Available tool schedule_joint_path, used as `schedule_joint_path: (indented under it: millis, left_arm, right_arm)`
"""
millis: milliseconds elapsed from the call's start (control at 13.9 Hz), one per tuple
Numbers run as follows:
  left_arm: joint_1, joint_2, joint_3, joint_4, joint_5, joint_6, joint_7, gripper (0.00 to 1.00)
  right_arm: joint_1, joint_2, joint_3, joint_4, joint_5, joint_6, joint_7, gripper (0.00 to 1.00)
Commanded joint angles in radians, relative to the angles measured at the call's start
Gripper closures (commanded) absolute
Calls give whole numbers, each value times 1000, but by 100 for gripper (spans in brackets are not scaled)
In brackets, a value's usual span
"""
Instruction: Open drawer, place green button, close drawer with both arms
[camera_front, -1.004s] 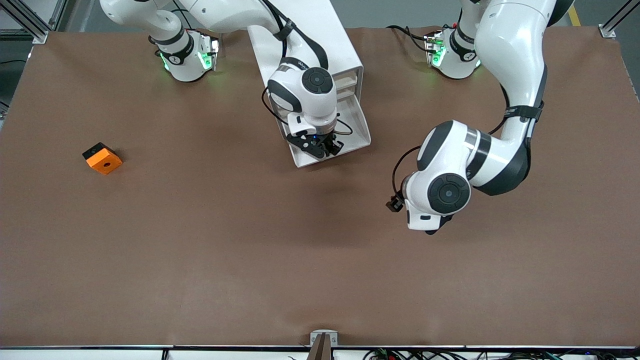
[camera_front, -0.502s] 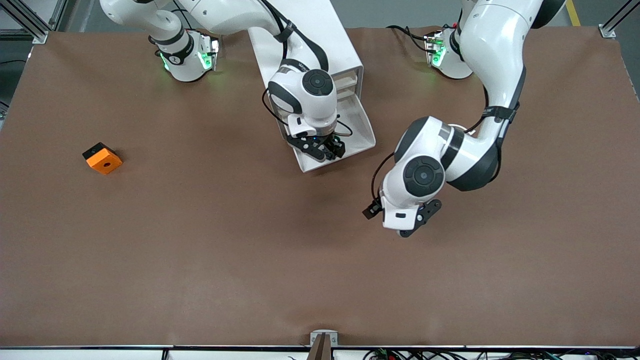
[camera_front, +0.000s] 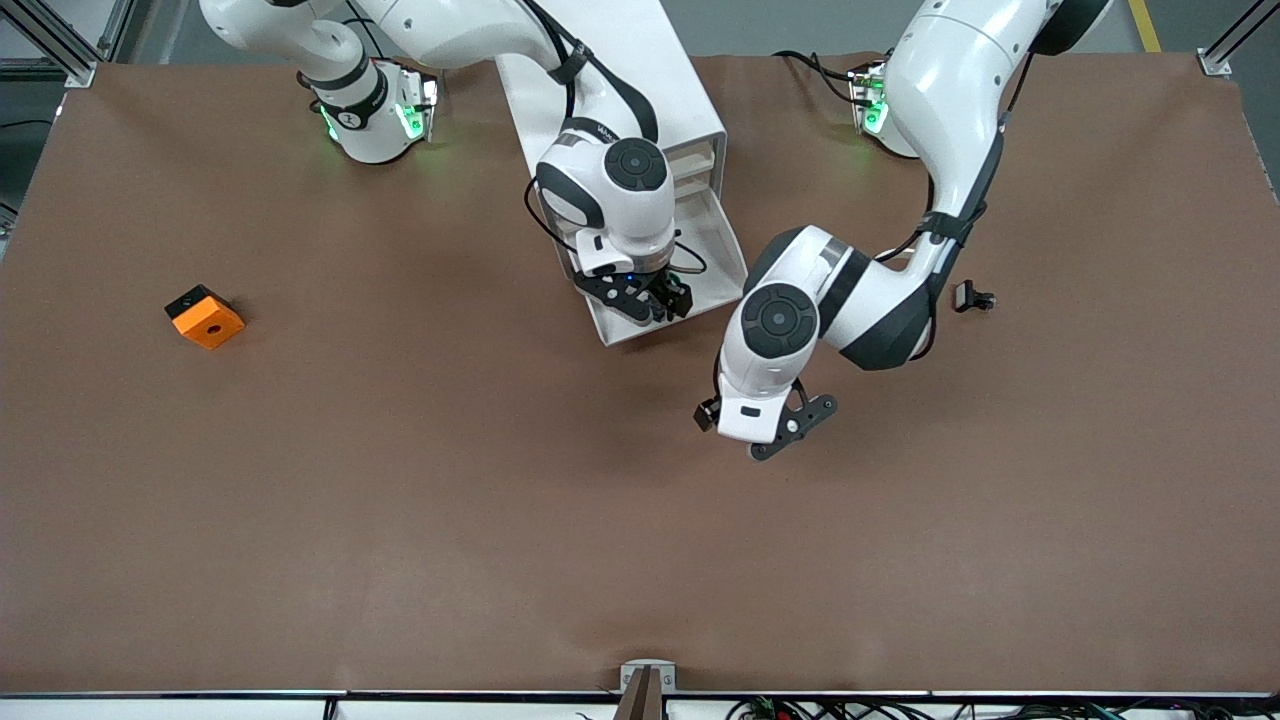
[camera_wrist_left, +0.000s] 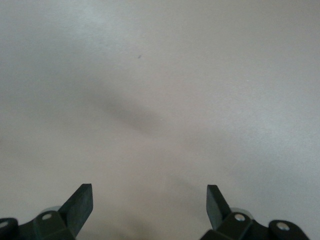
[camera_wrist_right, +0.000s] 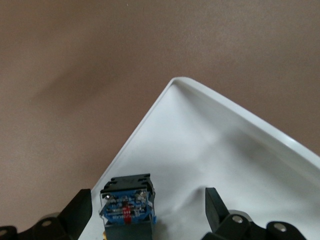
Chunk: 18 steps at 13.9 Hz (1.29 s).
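Front view: you see the right gripper over the open drawer; the left gripper hangs over bare tabletop.

Left wrist view: fingers released, empty.

Right wrist view: fingers spread; the button lies in the drawer.

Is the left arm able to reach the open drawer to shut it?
Probably yes: the left gripper hangs open over bare table near the drawer, nothing between. The right gripper is over the drawer.

No readable text or labels.
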Motion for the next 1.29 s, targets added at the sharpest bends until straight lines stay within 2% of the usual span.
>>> schedule_joint_path:
  millis: [0, 358, 932, 1219]
  left_arm:
    - [-1, -13, -6, -61, 63, 82, 8, 0]
    - [-22, 10, -8, -84, 85, 190, 30, 0]
    - [-25, 15, -71, -115, 67, 191, 10, 0]
    - [-34, 24, -97, -132, 67, 191, -1, 0]
  right_arm:
    - [-37, -3, 4, 59, -20, -97, -54, 0]
    - [-122, -41, 7, 183, 15, -328, -233, 0]
    - [-387, -231, 6, 186, 101, -610, -739, 0]
    - [-527, -325, 4, 186, 101, -722, -963, 0]
